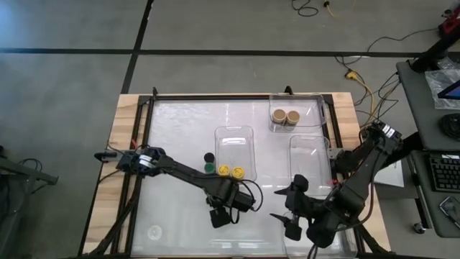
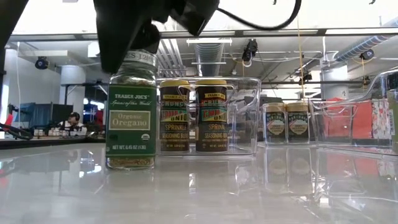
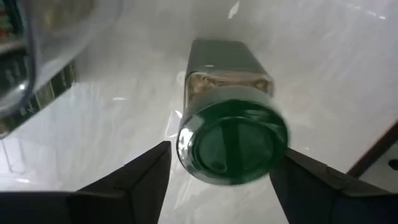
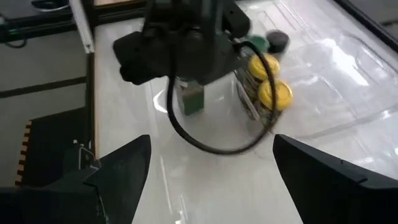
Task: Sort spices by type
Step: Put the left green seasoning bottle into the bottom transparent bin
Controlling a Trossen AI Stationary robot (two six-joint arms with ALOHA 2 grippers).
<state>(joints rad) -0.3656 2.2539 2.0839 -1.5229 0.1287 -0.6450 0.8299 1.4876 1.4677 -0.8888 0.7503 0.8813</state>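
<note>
A green-lidded oregano jar (image 2: 130,118) stands upright on its base on the table near the near edge, under my left gripper (image 1: 219,216). That gripper is open, one finger on each side of the jar's green lid (image 3: 233,143). Another green-lidded jar (image 1: 209,167) and a black-lidded jar (image 1: 209,156) stand beside the middle tray (image 1: 235,133). Two yellow-lidded jars (image 1: 230,171) stand in that tray. Two tan-lidded jars (image 1: 284,115) stand in the far tray (image 1: 316,108). My right gripper (image 1: 287,208) is open and holds nothing, right of the left gripper. My left gripper comes at the oregano jar from above, pointing down, fingers (image 3: 149,171) beside the lid's rim (image 3: 186,140). A narrow gap shows at one finger. Whether the other finger touches the lid, I cannot tell. The jar rests on the table.
A third clear tray (image 1: 310,155) lies right of the middle one, close to the right arm. The shiny table surface (image 1: 172,223) stays bare left of the left gripper. A dark cable loops off the left wrist (image 4: 205,146).
</note>
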